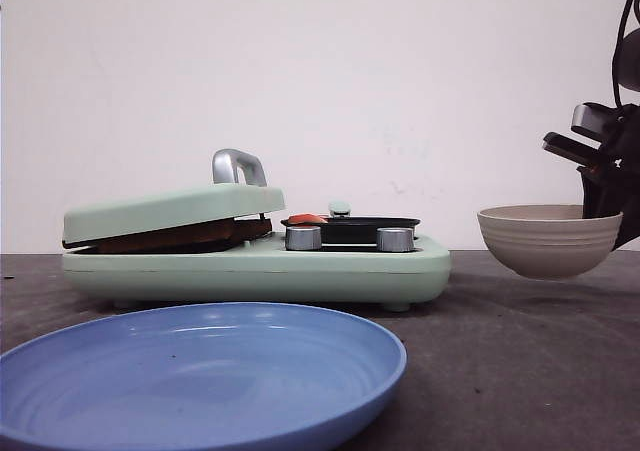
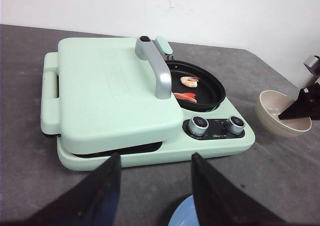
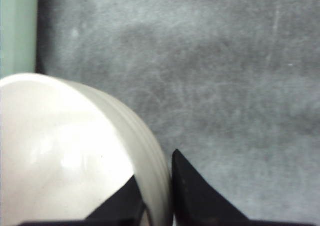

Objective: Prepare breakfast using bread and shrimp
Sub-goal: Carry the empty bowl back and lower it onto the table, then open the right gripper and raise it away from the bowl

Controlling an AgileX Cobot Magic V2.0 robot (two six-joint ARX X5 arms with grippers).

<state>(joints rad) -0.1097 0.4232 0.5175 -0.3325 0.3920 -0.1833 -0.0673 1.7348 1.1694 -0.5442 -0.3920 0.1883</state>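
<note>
With my right gripper (image 3: 156,198) pinching the rim of the beige bowl (image 1: 549,239), one finger inside and one outside, the bowl hangs clear of the table. The shrimp (image 2: 188,88) lie in the black pan (image 2: 207,90) off to my left, and the bread (image 1: 180,237) sits under the lowered lid (image 2: 112,88). I judge the shrimp are tipped out, so next I set the bowl down; my left gripper (image 2: 156,188) hovers spread near the lid.
</note>
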